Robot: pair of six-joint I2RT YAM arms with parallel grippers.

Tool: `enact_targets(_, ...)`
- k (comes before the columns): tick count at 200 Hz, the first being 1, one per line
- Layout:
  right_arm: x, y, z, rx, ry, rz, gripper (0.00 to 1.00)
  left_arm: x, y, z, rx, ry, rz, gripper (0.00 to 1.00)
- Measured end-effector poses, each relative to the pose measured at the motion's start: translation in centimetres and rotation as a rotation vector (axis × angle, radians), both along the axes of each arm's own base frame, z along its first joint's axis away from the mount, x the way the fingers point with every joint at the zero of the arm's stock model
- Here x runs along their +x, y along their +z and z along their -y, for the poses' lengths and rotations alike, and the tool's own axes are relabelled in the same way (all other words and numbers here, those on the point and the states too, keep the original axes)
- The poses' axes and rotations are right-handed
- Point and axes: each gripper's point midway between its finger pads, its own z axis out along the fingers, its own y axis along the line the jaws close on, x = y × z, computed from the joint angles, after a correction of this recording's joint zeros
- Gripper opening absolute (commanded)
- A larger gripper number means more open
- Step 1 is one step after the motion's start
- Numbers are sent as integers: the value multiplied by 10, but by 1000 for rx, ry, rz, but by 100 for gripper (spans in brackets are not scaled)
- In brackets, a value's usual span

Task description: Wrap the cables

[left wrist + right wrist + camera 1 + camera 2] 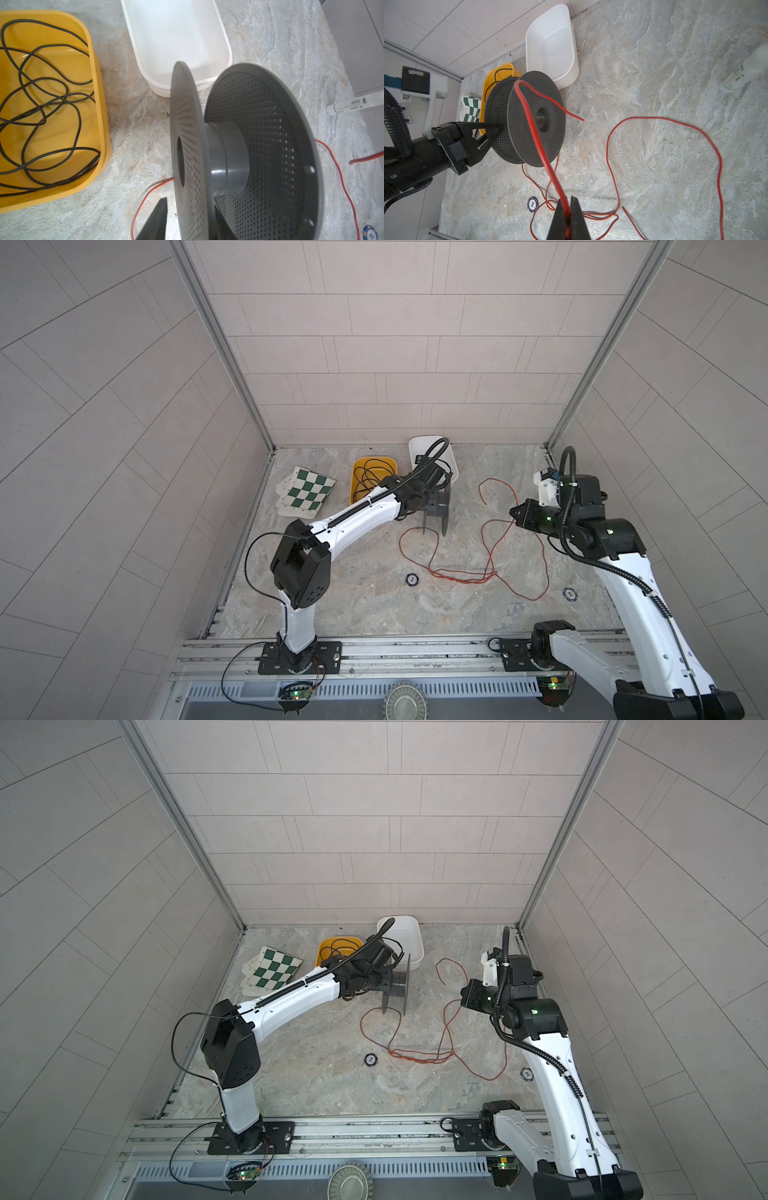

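Loops of thin red wire [538, 141] sprawl loosely over the marble tabletop [654, 62].

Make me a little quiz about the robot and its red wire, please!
1. True or false: the red wire is already wound round the grey spool.
2. Which gripper pinches the red wire?
3. Fill in: the black cable lies in the ____ tub.

Key:
1. False. The spool's hub is bare, and most of the wire lies loose on the table.
2. The right gripper.
3. Yellow: it lies in the yellow tub.
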Motion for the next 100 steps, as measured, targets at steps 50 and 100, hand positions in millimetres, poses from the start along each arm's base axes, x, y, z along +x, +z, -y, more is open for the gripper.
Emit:
enact_targets(50, 10, -4, -13, 53, 57, 69, 0, 9, 9, -1, 35, -56, 35, 23)
enact_targets(100, 24, 13, -31, 143, 137, 187, 0, 17, 9, -9, 65, -113, 45, 31)
